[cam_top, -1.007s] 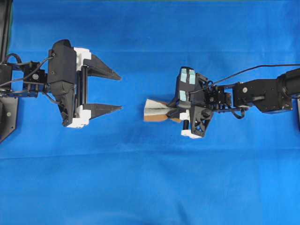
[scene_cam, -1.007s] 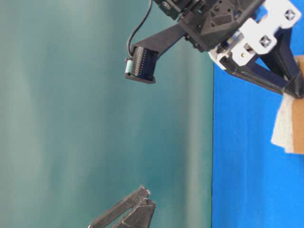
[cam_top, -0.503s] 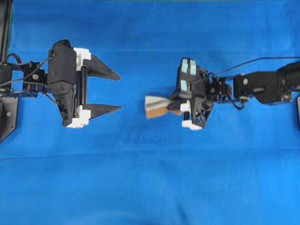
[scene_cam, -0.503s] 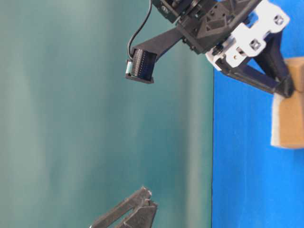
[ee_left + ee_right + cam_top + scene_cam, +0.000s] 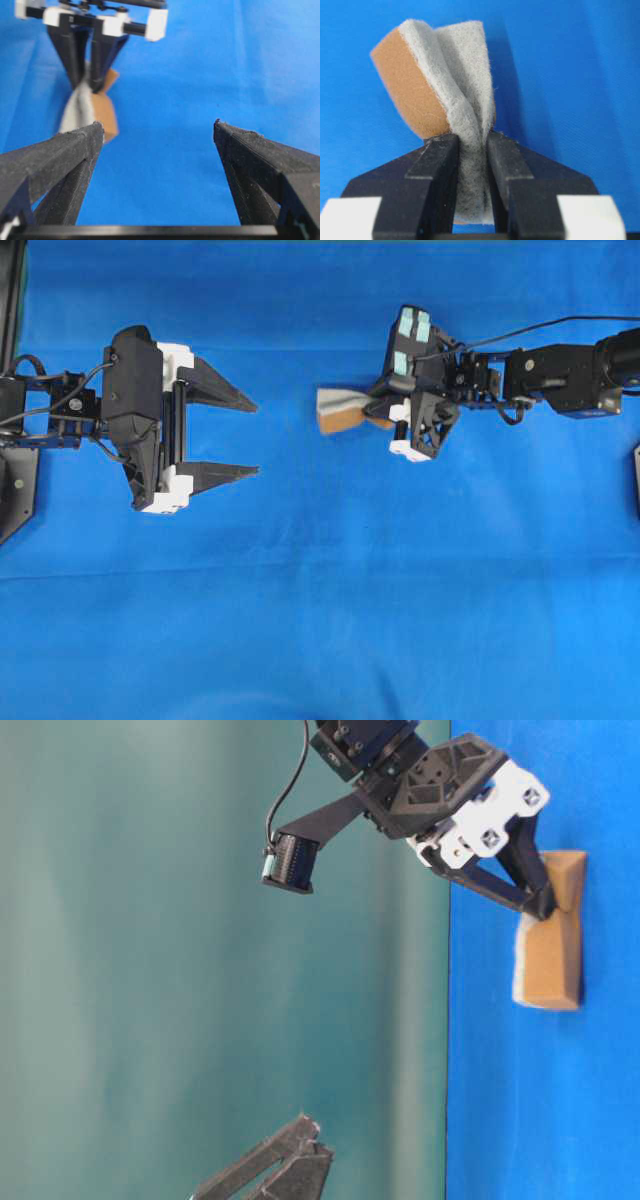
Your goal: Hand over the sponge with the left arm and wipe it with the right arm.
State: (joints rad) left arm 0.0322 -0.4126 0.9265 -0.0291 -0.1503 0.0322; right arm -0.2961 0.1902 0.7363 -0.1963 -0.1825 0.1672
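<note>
Nearest in the right wrist view, the sponge (image 5: pixel 440 95) is seen pinched between two matte black fingers (image 5: pixel 436 165) of the right gripper (image 5: pixel 470 150). The squeeze folds the fuzzy grey-white scouring face in on itself, so that a deep crease runs up from the jaws, while the smooth orange-brown layer bulges out on the left. White end blocks are seen at the bottom corners of that view.

From overhead, the right gripper (image 5: pixel 385 410) is shown on a black jointed arm (image 5: pixel 540 380) with pale teal rectangular patches (image 5: pixel 410 325) on its body, and the sponge (image 5: pixel 340 410) juts out from the fingertips toward the left. It is held above a plain blue cloth (image 5: pixel 320 620) with faint creases; whether a corner brushes the cloth cannot be settled from the table-level view, where the sponge (image 5: pixel 550 940) is seen as a tan wedge against the blue.

Farther off, well apart from the sponge, the left gripper (image 5: pixel 250 437) is held level with its two pointed black fingers (image 5: pixel 215 385) spread wide and nothing between them. In the left wrist view those ribbed fingertips (image 5: pixel 235 135) frame the blurred sponge (image 5: pixel 90 112) beyond.
</note>
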